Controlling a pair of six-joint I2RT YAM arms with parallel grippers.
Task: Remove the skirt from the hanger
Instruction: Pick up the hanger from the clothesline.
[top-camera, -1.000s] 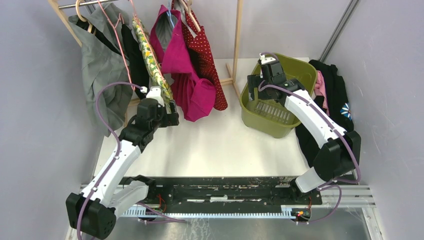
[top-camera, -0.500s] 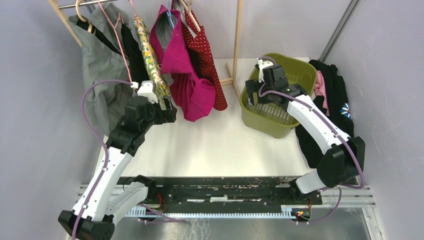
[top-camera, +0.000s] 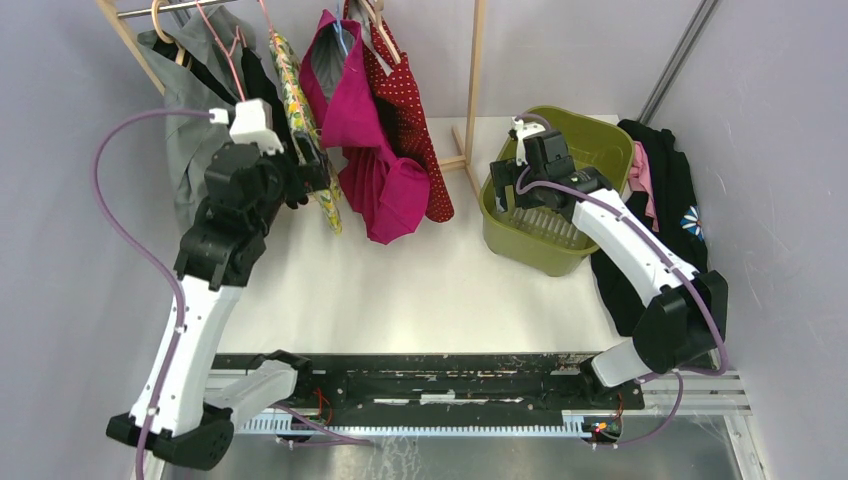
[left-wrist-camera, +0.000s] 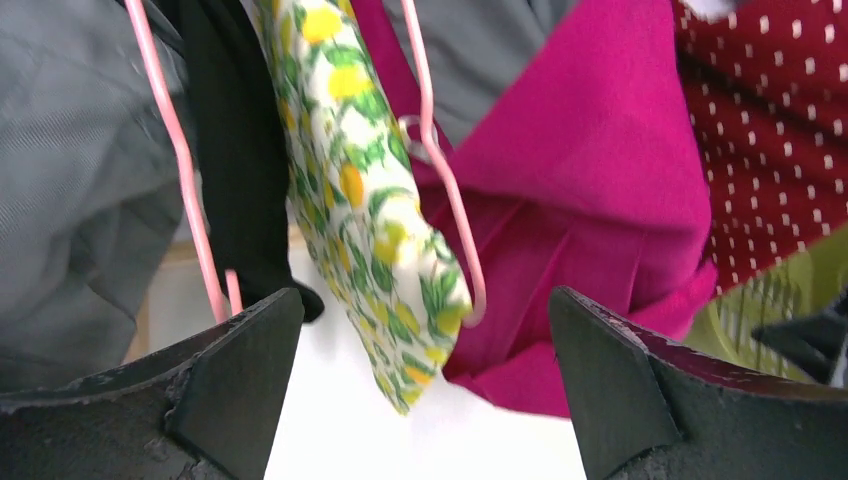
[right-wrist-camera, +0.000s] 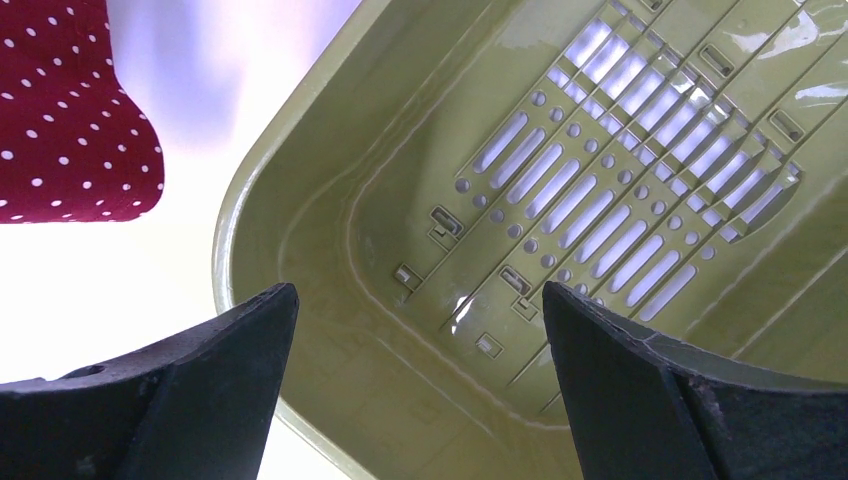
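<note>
The lemon-print skirt (top-camera: 298, 105) hangs folded over a pink wire hanger (top-camera: 236, 70) on the rack at the back left. My left gripper (top-camera: 312, 178) is open, raised beside the skirt's lower part. In the left wrist view the skirt (left-wrist-camera: 370, 230) and a pink hanger loop (left-wrist-camera: 447, 200) hang just beyond my open left gripper (left-wrist-camera: 425, 390), apart from both fingers. My right gripper (top-camera: 507, 178) is open and empty over the green basket (top-camera: 603, 132). It also shows in the right wrist view (right-wrist-camera: 420, 385) above the basket floor (right-wrist-camera: 600, 200).
A magenta garment (top-camera: 372, 150) and a red dotted one (top-camera: 412, 120) hang right of the skirt. A grey garment (top-camera: 195, 135) and a black one (top-camera: 262, 100) hang to its left. A wooden rack post (top-camera: 474, 80) stands nearby. Dark clothes (top-camera: 668, 190) lie piled at the right.
My left arm has risen and moved back-left, from the skirt's lower end to higher beside it. The skirt's lower end now hangs below the gripper. The right arm has shifted only slightly.
</note>
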